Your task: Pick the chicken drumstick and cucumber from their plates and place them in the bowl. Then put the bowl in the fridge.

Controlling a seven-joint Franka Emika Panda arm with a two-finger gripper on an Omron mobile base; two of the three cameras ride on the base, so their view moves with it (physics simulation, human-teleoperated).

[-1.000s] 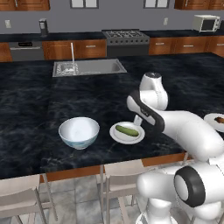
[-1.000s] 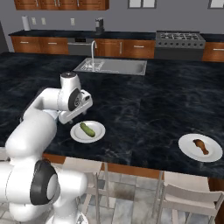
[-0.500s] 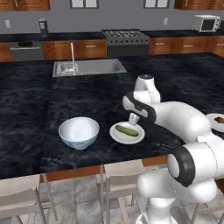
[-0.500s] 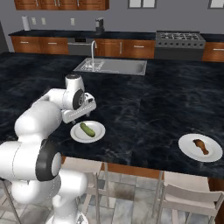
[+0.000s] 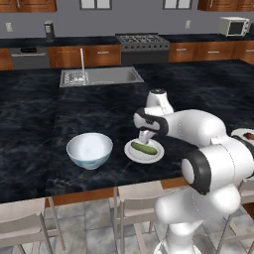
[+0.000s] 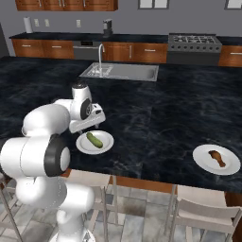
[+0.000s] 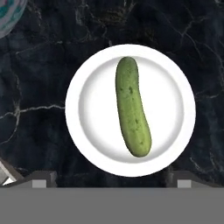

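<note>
The gripper (image 5: 144, 137) is held spread wide and empty, poised above the near plate (image 7: 87, 140) with a fingertip (image 7: 43, 178) visible at each lower corner of the hand view. The cucumber (image 7: 131, 106) lies between them, on the plate's middle, its long axis running up the hand view. For a sound grasp, a straight descent is advised, with the fingers closed across the short width near mid-length; the rim is to be avoided. The cucumber is a smooth, green oblong with rounded ends, slightly curved and faintly speckled. The bowl (image 5: 90, 150) stands empty just beside the plate. The drumstick (image 6: 218, 158) rests on a second plate (image 6: 204, 163), well apart.
</note>
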